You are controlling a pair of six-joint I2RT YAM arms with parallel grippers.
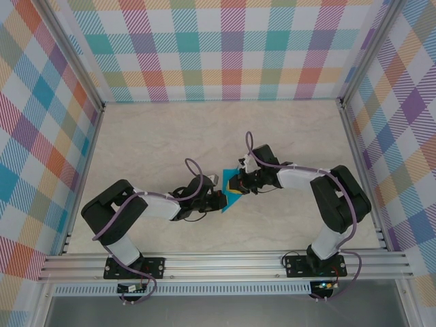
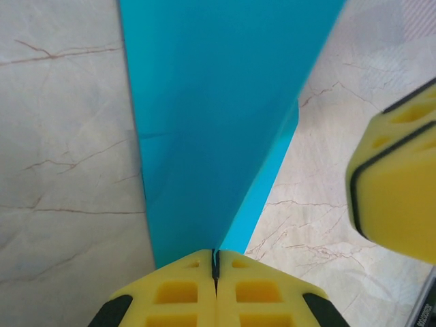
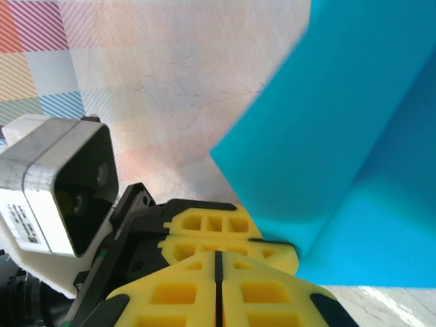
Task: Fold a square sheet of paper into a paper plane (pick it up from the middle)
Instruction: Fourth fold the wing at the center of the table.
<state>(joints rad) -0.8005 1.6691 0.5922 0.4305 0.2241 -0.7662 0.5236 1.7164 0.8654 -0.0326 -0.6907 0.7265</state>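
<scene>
The teal-blue sheet of paper (image 1: pixel 231 200) is folded along a crease and held off the table at mid-table. In the left wrist view the paper (image 2: pixel 211 116) tapers down into my left gripper (image 2: pixel 216 262), whose yellow fingers are shut on its narrow end. From above, the left gripper (image 1: pixel 219 197) meets the paper from the left. My right gripper (image 1: pixel 236 187) comes in from the right. Its fingers (image 3: pixel 216 257) are shut with nothing between them, just short of the left gripper's fingers (image 3: pixel 211 235) and the paper (image 3: pixel 340 136).
The marble-pattern table (image 1: pixel 157 143) is walled by checked panels with metal posts on three sides. An aluminium rail (image 1: pixel 225 262) carries both arm bases at the near edge. The left wrist camera housing (image 3: pixel 54 184) sits close to my right gripper.
</scene>
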